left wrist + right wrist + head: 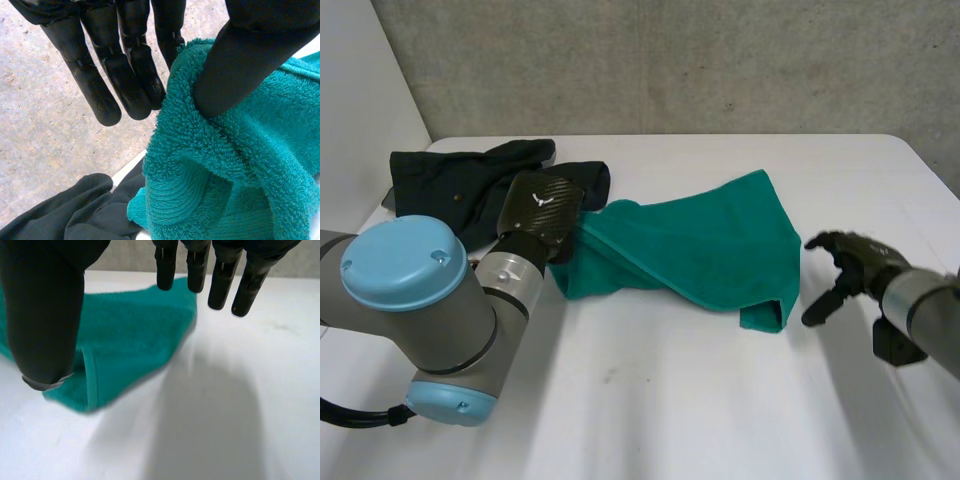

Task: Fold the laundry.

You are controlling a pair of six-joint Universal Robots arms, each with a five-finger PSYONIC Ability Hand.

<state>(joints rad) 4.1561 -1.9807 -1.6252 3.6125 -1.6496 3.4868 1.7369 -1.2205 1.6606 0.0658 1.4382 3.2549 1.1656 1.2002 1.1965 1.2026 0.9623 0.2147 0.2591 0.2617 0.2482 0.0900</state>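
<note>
In the middle of the white table (650, 400): a green towel (705, 245), loose and wrinkled, with its near right corner folded over.

At the towel's left end: the left hand (542, 208). Grips that end, which is bunched up and raised a bit off the table. Seen from the left wrist: thumb (240, 70) dug deep into the fluffy cloth, with the towel's edge squeezed between the thumb and the nearest finger. Other fingers (100, 95) straight, side by side, with no cloth on them.

At the far left of the table, behind the left hand: a dark piece of clothing (445, 185) in a heap. Touches the towel's left end.

To the right of the towel: the right hand (840, 275). Hangs over the bare table, near the folded corner but not touching it. Fingers bent only a little and held away from the thumb. Nothing in them. Seen from the right wrist: thumb (45, 315) on one side, fingers (220, 280) on the other, a wide gap between. Past the thumb, the towel's folded corner flat on the table.
</note>
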